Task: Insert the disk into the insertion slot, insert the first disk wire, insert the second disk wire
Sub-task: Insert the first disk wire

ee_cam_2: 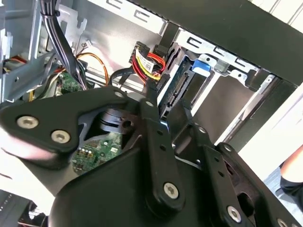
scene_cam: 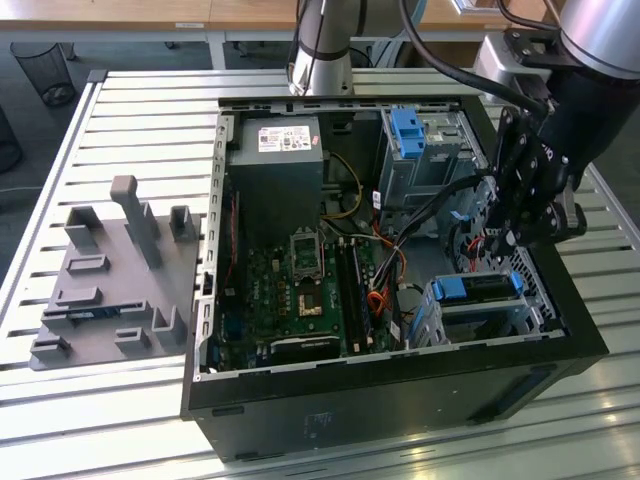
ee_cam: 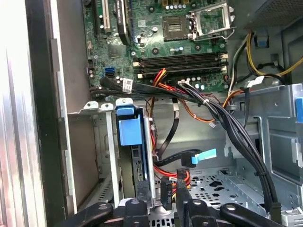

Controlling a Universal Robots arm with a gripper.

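**A:** Open computer case [scene_cam: 390, 400] on the worktop [scene_cam: 130, 110]. The insertion slot [scene_cam: 428, 322] holds the disk [scene_cam: 478, 288] (blue carrier showing).

**B:** The end effector [scene_cam: 512, 232] hovers just above, pinching a black wire connector [ee_cam: 165, 190] with red-and-yellow leads.

I see an open black computer case [scene_cam: 380, 400] on a slatted metal table [scene_cam: 130, 120]. Inside lie a green motherboard [scene_cam: 300, 295] and, farther back, a grey power supply [scene_cam: 275, 185]. At the exterior view's left, a grey fixture plate [scene_cam: 105, 300] rests apart from the case.
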